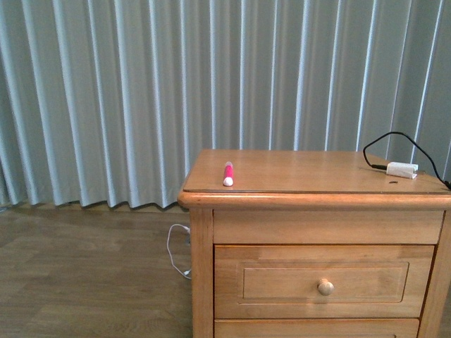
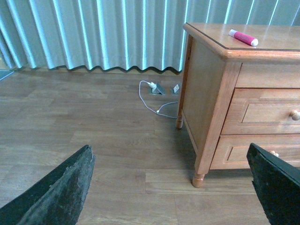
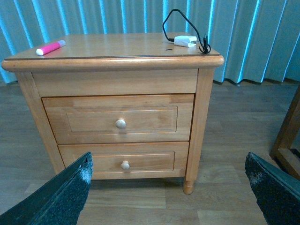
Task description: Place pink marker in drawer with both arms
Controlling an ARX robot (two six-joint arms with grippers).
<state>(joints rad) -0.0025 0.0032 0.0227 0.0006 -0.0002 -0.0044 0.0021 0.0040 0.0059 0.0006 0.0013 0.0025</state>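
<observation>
The pink marker [image 1: 228, 173] lies on the nightstand top near its front left corner, pale cap end toward the front. It also shows in the left wrist view [image 2: 243, 37] and the right wrist view [image 3: 50, 47]. The drawer [image 1: 324, 282] with its round pale knob [image 1: 325, 286] is shut; it also shows in the right wrist view [image 3: 118, 119]. My left gripper [image 2: 171, 187] is open and empty, low over the floor to the left of the nightstand. My right gripper [image 3: 168, 187] is open and empty, facing the nightstand front from a distance. Neither arm shows in the front view.
A white plug on a black cable [image 1: 402, 169] lies at the back right of the nightstand top [image 1: 303, 172]. A second, lower drawer [image 3: 123, 161] is shut. A white cable [image 2: 152, 101] lies on the wooden floor by the curtain. A wooden furniture leg [image 3: 286, 136] stands at the right.
</observation>
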